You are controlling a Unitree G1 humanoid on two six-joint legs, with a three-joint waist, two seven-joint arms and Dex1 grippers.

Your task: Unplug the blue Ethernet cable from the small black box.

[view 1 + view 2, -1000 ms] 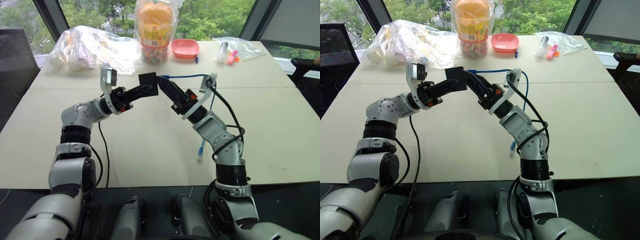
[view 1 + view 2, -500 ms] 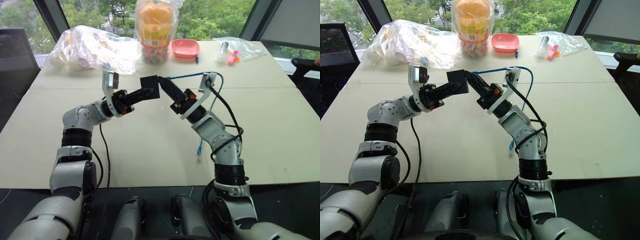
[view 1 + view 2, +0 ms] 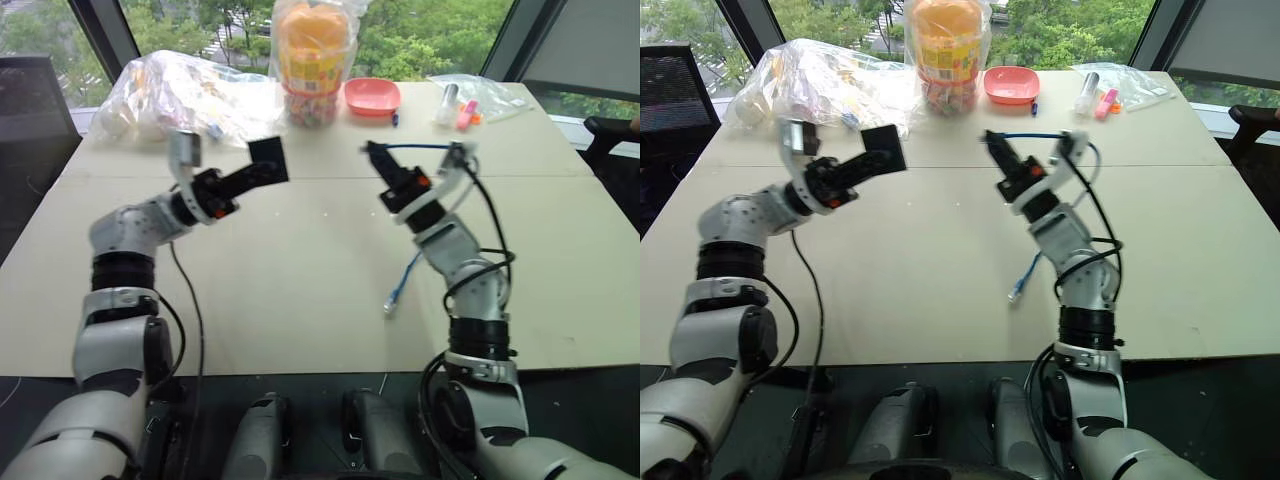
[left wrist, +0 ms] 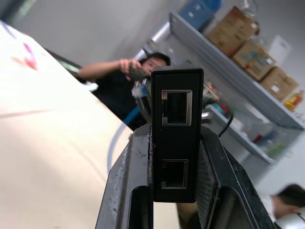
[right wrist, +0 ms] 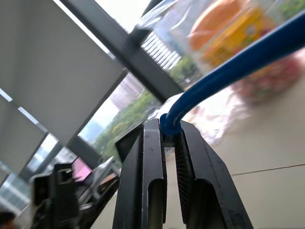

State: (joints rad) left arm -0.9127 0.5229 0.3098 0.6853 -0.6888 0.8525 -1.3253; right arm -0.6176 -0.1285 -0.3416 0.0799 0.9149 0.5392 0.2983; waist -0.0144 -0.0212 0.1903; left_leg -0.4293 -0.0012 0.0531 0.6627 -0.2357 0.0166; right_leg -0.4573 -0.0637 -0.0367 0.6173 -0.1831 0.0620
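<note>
Blue Ethernet cable [image 3: 420, 147] is already free of the small black box [image 3: 267, 160], held above the table's far half: left gripper [image 3: 258, 170] clamped on box, right gripper [image 3: 372, 152] on cable end — keep both firm and apart.

Small black box [image 3: 268, 159] in left end effector [image 3: 255, 170], well apart from blue Ethernet cable [image 3: 418, 148] in right end effector [image 3: 372, 152].

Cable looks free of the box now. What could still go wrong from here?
The right gripper pinches the blue Ethernet cable only at its fingertips, so it may slip out. The cable loops back round that arm, its loose end hanging over the table, and could snag. The left gripper holds the small black box by its lower part; it could tilt.
</note>
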